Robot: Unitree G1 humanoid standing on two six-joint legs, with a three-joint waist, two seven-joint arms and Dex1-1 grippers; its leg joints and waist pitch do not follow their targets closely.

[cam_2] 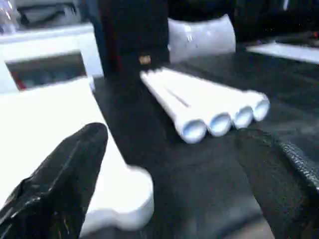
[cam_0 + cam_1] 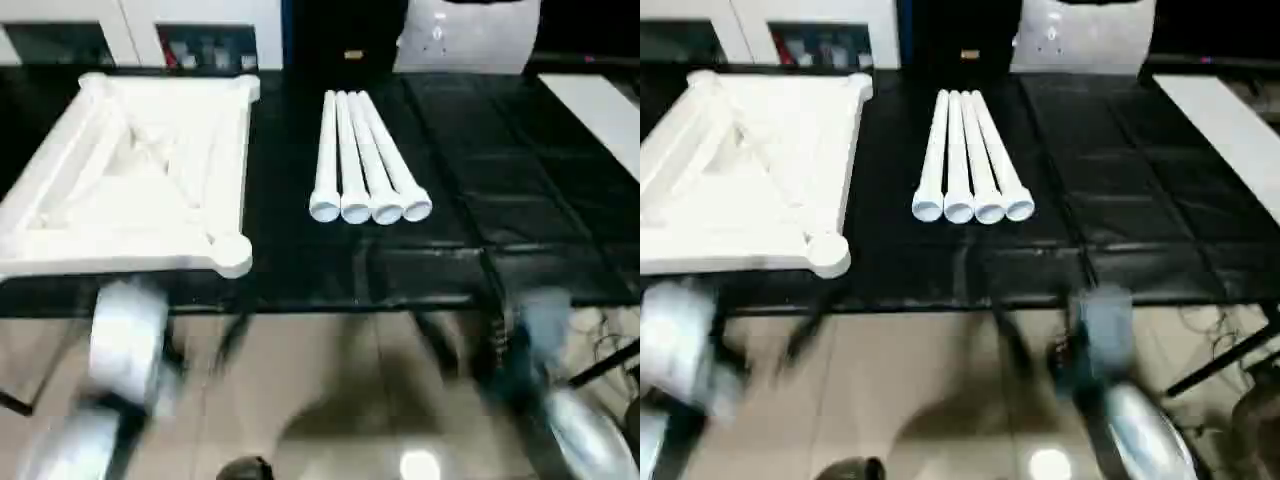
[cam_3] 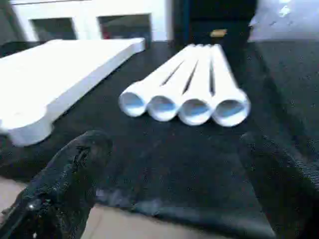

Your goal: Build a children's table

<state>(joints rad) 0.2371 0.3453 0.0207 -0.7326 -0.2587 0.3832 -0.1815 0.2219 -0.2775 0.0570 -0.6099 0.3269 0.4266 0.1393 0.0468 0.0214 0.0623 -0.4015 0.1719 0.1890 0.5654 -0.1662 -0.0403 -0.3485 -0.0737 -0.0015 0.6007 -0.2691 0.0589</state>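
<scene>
The children's table lies in parts on a black work surface. Its white rectangular top (image 2: 130, 180) rests upside down at the left, ribs up, with a round corner socket (image 2: 232, 252) near the front edge. Several long white tube legs (image 2: 365, 160) lie side by side in the middle, open ends toward me. My left gripper (image 1: 172, 137) is open and empty, just in front of the top's near corner. My right gripper (image 3: 174, 143) is open and empty too, short of the legs' open ends (image 3: 184, 107). Both silver forearms (image 2: 125, 340) (image 2: 1110, 330) hang below the front edge.
The black surface ends at a front edge (image 2: 350, 300), with tiled floor below. A white cabinet (image 2: 200, 25) and a dark block (image 2: 345, 35) stand behind, beside a white object (image 2: 470, 35). A white panel (image 2: 600, 110) lies at the far right.
</scene>
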